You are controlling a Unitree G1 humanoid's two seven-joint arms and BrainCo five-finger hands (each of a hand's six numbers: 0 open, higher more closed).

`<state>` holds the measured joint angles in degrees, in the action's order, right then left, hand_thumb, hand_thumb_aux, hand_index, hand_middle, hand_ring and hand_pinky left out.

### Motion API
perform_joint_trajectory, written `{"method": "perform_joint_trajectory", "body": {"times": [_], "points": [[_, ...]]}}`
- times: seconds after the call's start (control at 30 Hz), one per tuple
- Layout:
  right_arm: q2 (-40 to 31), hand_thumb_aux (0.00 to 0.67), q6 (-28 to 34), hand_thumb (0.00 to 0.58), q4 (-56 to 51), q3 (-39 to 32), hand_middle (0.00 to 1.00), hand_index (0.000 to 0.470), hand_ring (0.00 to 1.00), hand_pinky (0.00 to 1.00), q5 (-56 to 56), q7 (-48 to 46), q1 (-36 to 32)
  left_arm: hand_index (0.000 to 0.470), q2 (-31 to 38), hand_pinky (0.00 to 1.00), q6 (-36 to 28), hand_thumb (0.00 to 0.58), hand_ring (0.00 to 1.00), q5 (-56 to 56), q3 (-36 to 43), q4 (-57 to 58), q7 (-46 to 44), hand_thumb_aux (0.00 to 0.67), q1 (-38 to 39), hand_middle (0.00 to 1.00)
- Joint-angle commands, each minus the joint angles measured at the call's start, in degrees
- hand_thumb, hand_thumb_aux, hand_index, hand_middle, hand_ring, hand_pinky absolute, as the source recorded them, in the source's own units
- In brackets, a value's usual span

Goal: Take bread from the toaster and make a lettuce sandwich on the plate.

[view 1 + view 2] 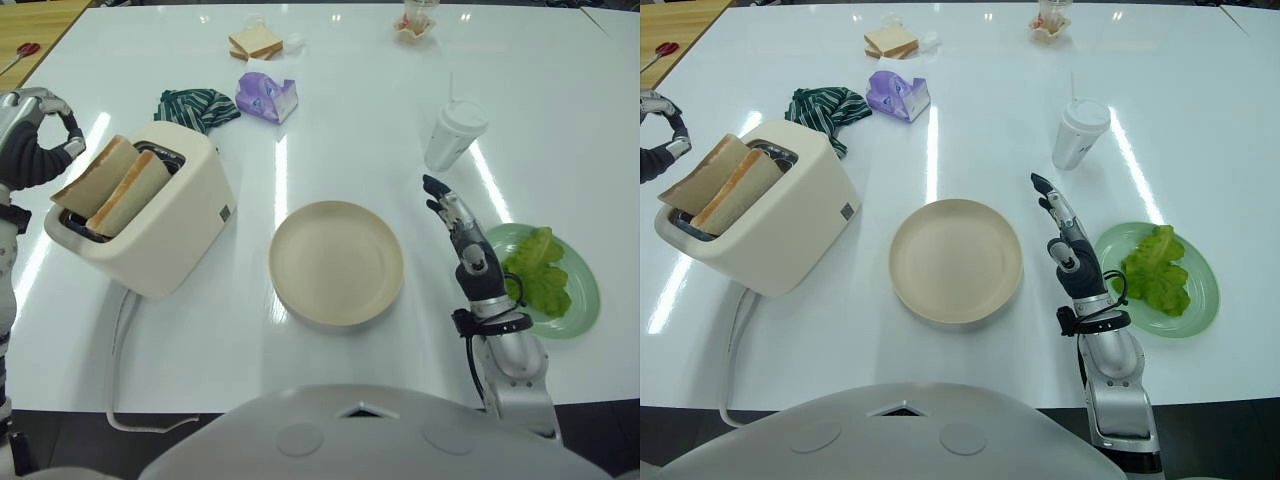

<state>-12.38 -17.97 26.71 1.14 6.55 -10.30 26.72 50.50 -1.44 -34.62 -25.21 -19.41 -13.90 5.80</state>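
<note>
A cream toaster [160,220] sits at the left of the white table with two bread slices [115,182] leaning out of its slots. An empty beige plate [336,262] lies in the middle. Lettuce [540,272] rests on a green plate [585,295] at the right. My left hand [35,135] hangs just left of the toaster, fingers curled and holding nothing, a small gap from the bread. My right hand [462,240] stands between the two plates with fingers stretched out and empty.
A white lidded cup with a straw [454,134] stands behind my right hand. Behind the toaster lie a striped green cloth [195,106] and a purple tissue pack [266,96]. More bread slices [255,43] lie at the far edge. The toaster's cord [120,340] trails toward the front edge.
</note>
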Motion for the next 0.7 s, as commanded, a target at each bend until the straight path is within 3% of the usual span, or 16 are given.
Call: {"method": "perform_joint_trajectory", "body": {"times": [0.03, 0.07, 0.1, 0.2, 0.23, 0.27, 0.3, 0.7], "points": [[-1.34, 0.000, -0.54, 0.000, -0.97, 2.05, 0.00, 0.000, 0.00, 0.00, 1.35, 0.49, -0.56, 0.470, -0.19, 1.00, 0.03, 0.580, 1.00, -2.31, 0.44, 0.59, 0.73, 0.670, 1.11, 1.00], [-1.35, 0.000, -0.53, 0.000, -1.08, 2.24, 0.00, 0.000, 0.00, 0.00, 1.12, 0.44, -0.67, 0.470, 0.24, 0.44, 0.07, 0.580, 0.44, -3.70, 0.52, 0.79, 1.05, 0.670, 1.72, 0.44], [-1.34, 0.000, -0.51, 0.000, -1.14, 2.33, 0.00, 0.000, 0.00, 0.00, 0.93, 0.39, -0.74, 0.470, 0.68, 0.00, 0.20, 0.580, 0.00, -5.03, 0.45, 0.94, 1.40, 0.670, 2.26, 0.00], [-1.34, 0.000, -0.54, 0.000, -1.29, 2.25, 0.00, 0.000, 0.00, 0.00, 0.89, 0.35, -0.89, 0.463, 1.74, 0.00, 0.95, 0.580, 0.00, -7.79, -0.64, 1.35, 2.61, 0.659, 3.40, 0.00], [-1.24, 0.000, -0.58, 0.000, -1.13, 2.25, 0.00, 0.000, 0.00, 0.00, 1.02, 0.47, -0.61, 0.356, 2.25, 0.00, 1.25, 0.546, 0.00, -8.70, -0.69, 1.76, 3.18, 0.507, 3.26, 0.00], [-1.16, 0.000, -0.60, 0.000, -1.01, 2.24, 0.00, 0.000, 0.00, 0.00, 1.11, 0.54, -0.40, 0.264, 2.56, 0.00, 1.48, 0.468, 0.00, -9.35, -0.72, 2.03, 3.62, 0.376, 3.13, 0.00], [-1.13, 0.000, -0.62, 0.000, -0.93, 2.24, 0.00, 0.000, 0.00, 0.00, 1.15, 0.57, -0.25, 0.000, 2.91, 0.00, 1.71, 0.000, 0.00, -10.05, -0.73, 2.19, 3.91, 0.000, 3.17, 0.00], [-0.90, 0.000, -0.57, 0.000, -0.49, 1.83, 0.00, 0.000, 0.00, 0.00, 1.37, 0.85, 0.42, 0.000, 4.45, 0.00, 2.65, 0.000, 0.00, -12.86, 1.01, 3.57, 3.05, 0.000, 4.00, 0.00]]}}
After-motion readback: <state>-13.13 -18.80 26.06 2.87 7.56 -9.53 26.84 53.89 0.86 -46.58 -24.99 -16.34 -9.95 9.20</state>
